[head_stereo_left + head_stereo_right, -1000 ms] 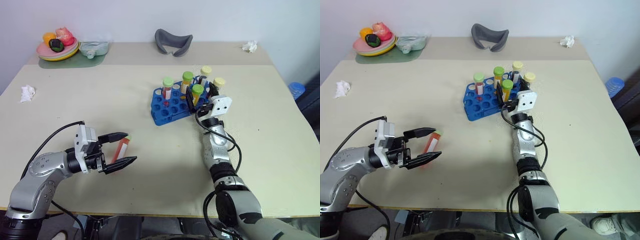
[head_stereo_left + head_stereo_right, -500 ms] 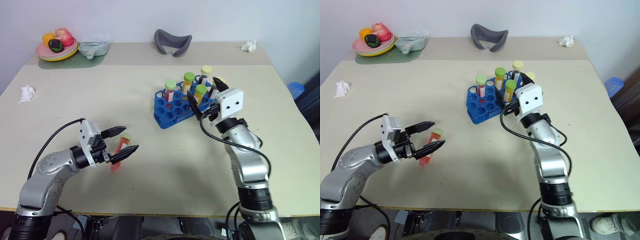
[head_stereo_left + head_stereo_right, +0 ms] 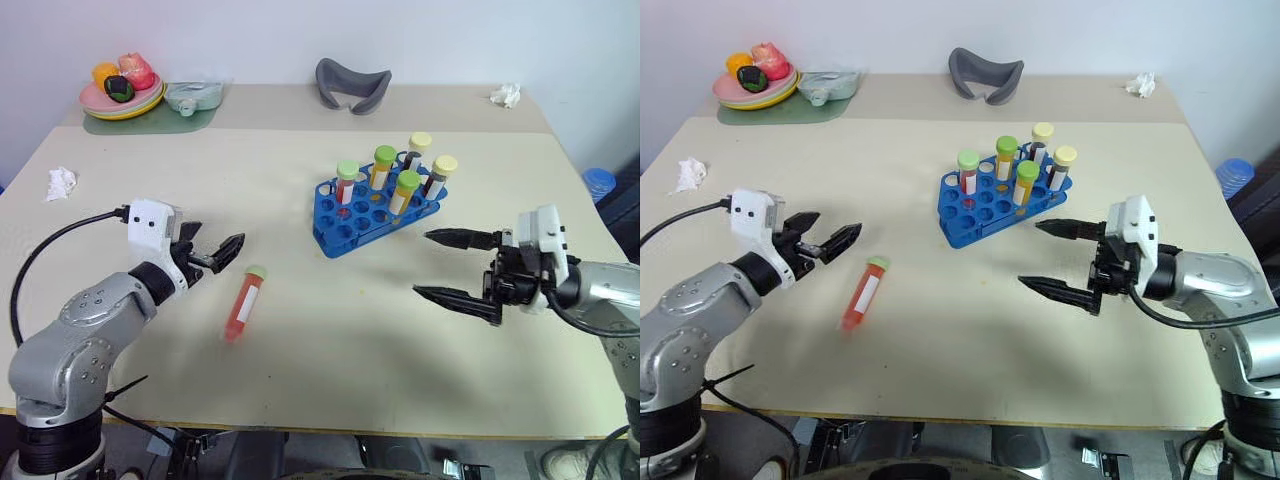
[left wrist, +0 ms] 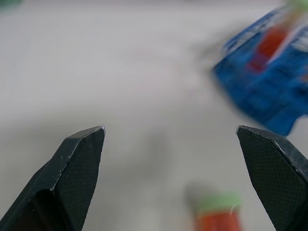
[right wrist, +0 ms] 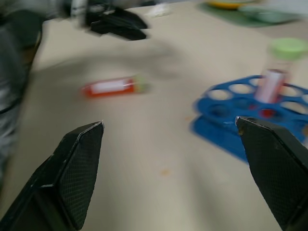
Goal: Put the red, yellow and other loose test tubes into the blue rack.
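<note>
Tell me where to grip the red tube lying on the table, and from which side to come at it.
Grip the red tube across its labelled middle, coming down from above with the fingers straddling its length. It lies flat on the table, green cap pointing toward the blue rack, with bare tabletop on both long sides. The open left gripper is nearest.

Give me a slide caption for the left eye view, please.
Both grippers, left and right, open and empty; one red tube lies loose on the table, five stand in the blue rack.
</note>
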Tool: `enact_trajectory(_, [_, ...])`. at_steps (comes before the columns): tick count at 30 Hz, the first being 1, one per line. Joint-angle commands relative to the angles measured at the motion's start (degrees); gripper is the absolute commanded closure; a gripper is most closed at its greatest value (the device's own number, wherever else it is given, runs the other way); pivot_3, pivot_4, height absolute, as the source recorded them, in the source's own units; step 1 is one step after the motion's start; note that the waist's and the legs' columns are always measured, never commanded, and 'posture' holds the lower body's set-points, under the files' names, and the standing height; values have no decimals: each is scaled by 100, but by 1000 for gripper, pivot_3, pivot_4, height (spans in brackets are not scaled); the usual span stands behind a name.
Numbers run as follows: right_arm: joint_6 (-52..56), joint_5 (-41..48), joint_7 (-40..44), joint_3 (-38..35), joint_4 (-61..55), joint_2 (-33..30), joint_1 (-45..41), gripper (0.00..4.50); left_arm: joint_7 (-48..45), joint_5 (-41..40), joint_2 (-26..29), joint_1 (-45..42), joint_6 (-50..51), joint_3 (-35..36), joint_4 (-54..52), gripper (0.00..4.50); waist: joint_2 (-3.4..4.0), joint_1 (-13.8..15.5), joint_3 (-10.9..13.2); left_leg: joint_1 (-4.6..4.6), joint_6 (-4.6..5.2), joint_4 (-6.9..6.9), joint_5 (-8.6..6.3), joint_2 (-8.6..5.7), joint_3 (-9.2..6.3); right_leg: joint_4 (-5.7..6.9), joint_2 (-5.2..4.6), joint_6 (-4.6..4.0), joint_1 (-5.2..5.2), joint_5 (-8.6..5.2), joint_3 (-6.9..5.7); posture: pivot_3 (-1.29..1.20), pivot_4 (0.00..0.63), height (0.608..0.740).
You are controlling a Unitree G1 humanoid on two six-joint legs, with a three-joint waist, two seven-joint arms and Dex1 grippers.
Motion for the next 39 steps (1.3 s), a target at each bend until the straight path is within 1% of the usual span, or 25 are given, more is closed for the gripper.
enact_trajectory(1, [-811, -316, 761, 303, 397, -117, -220, 25, 233, -787, 278, -404, 1485, 599, -177, 0, -5, 4, 1, 0, 0, 2, 0, 0, 0, 0, 1, 0, 2, 0, -1, 0, 150, 740])
enact_trajectory(2, [-1103, -457, 991, 414, 670, -106, -301, 25, 283, -950, 244, -603, 2070, 719, -163, 0, -5, 11, 1, -1, 0, 5, 0, 0, 0, 0, 1, 1, 3, 0, -2, 0, 150, 740])
enact_trajectory(3, [-1318, -569, 1154, 526, 869, -88, -376, 25, 356, -1061, 159, -759, 2441, 860, -178, 0, -7, 18, 2, -1, 0, 10, 0, 0, 0, 0, 1, 1, 5, 0, -2, 0, 150, 740])
enact_trajectory(4, [-1508, -681, 1253, 653, 1035, -37, -469, 25, 487, -1332, 187, -821, 2656, 974, -100, 0, -7, 23, 2, -3, 1, 15, -1, 0, 0, -1, 1, 1, 6, 0, -4, 0, 150, 740])
enact_trajectory(6, [-1667, -719, 1394, 845, 1294, 98, -665, 25, 856, -1999, 376, -823, 2757, 1021, 173, 0, -7, 9, 2, -4, 2, 17, -2, 0, 0, -2, 0, 2, 6, 0, -4, 0, 150, 740])
enact_trajectory(8, [-1697, -769, 1353, 1032, 1368, 237, -832, 25, 1211, -2699, 698, -818, 2757, 977, 501, 0, -10, -1, 4, -4, 3, 15, -2, 3, -2, 0, 1, 2, 1, -1, -3, 0, 150, 740])
enact_trajectory(11, [-1841, -897, 1392, 1248, 1584, 404, -993, 25, 2125, -4079, 1224, -820, 2652, 613, 980, 0, -10, 17, 4, -12, 1, 21, -2, 4, -4, 6, 0, 1, -9, 0, -2, 0, 150, 740])
enact_trajectory(12, [-1894, -918, 1424, 1280, 1646, 426, -1011, 25, 2592, -4898, 1687, -676, 2210, 257, 1068, 0, -14, 28, 6, -13, 1, 23, -2, 2, -3, 5, -2, 1, -7, 0, -2, 0, 150, 740])
enact_trajectory(14, [-1954, -946, 1414, 1349, 1707, 498, -1069, 25, 3340, -6257, 2572, -444, 1315, -317, 1184, 0, -22, 34, 10, -27, 1, 34, -5, 3, -8, 4, -5, 2, -14, 0, -3, 0, 150, 740])
enact_trajectory(15, [-2001, -957, 1398, 1377, 1757, 545, -1101, 25, 3480, -6625, 2892, -393, 987, -537, 1194, 0, -24, 40, 11, -32, 0, 36, -5, 3, -8, 4, -9, 2, -20, 0, -3, 0, 150, 740])
enact_trajectory(17, [-2075, -1001, 1308, 1418, 1805, 638, -1139, 25, 3530, -6819, 3309, -407, 575, -869, 1135, 0, -19, 46, 10, -35, -1, 38, -5, -1, -5, 4, -19, 2, -21, 1, -4, 0, 150, 740])
enact_trajectory(19, [-2076, -1041, 1239, 1460, 1751, 697, -1147, 25, 3356, -6819, 3551, -434, 329, -1109, 1156, 0, -19, 46, 10, -35, -1, 38, -5, -6, -1, 3, -18, 2, -20, 1, -5, 0, 150, 740])
enact_trajectory(21, [-2066, -1039, 1173, 1481, 1679, 760, -1132, 25, 3350, -6819, 3690, -614, 186, -1502, 1208, 0, -19, 44, 10, -35, -1, 36, -5, -6, 0, 3, -14, 2, -21, 0, -5, 0, 150, 740])
enact_trajectory(25, [-2046, -1039, 1038, 1519, 1552, 825, -1089, 25, 3492, -6819, 3754, -1090, 106, -2199, 1419, 0, -18, 31, 11, -35, -1, 36, -5, -6, 0, 3, -10, 2, -22, 0, -4, 0, 150, 740])
enact_trajectory(28, [-2032, -996, 932, 1501, 1379, 825, -951, 25, 3786, -6819, 3610, -1708, 238, -2828, 1753, 0, -19, 37, 10, -35, 0, 37, -5, -5, -2, 6, -6, 2, -22, 0, -5, 0, 150, 740])
enact_trajectory(31, [-1952, -940, 818, 1480, 1169, 808, -799, 25, 4009, -6819, 3431, -2182, 385, -3286, 2122, 0, -19, 38, 10, -37, 0, 41, -5, -5, -3, 5, -6, 2, -20, 0, -4, 0, 150, 740])
enact_trajectory(39, [-1877, -938, 520, 1539, 692, 856, -463, 25, 4650, -6819, 2773, -3107, 737, -4057, 3018, 0, -20, 36, 10, -38, 0, 48, -5, -5, -5, 8, -5, 3, -21, 0, -3, 0, 150, 740])
